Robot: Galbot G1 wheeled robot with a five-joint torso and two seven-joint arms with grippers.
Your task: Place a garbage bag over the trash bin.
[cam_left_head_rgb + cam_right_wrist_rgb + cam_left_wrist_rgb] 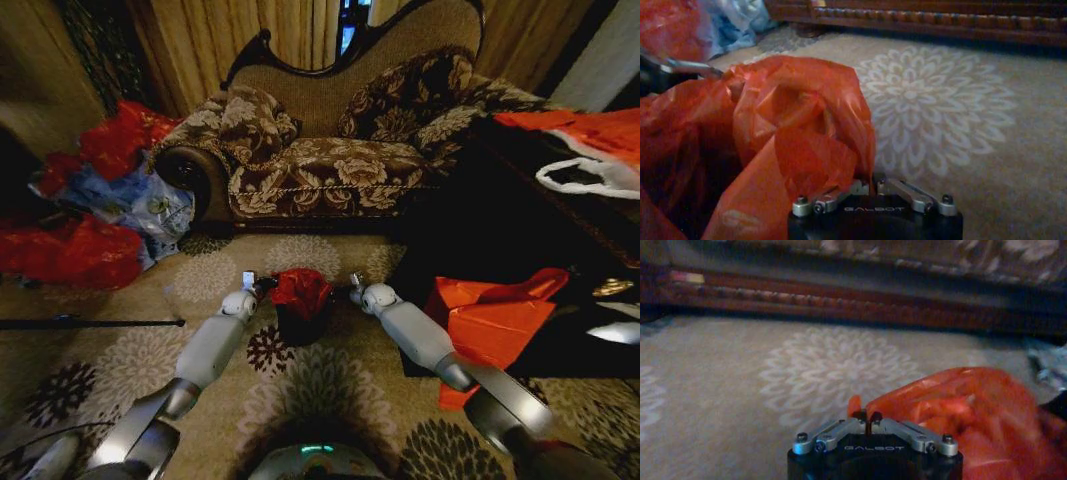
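Note:
The small black trash bin (303, 327) stands on the patterned carpet in front of the sofa. The shiny red garbage bag (300, 289) is bunched over its top and hides the rim. My left gripper (265, 285) is at the bag's left side and my right gripper (352, 287) at its right side. In the left wrist view the left gripper (867, 417) is shut on a thin edge of the garbage bag (967, 410). In the right wrist view the right gripper (870, 181) is shut on a fold of the garbage bag (793, 130).
A floral sofa (330, 150) stands close behind the bin. Red and blue bags (100, 200) are heaped at the left. A stiff orange-red bag (490, 320) leans on a dark low table (500, 230) at the right. A black rod (90, 323) lies on the carpet.

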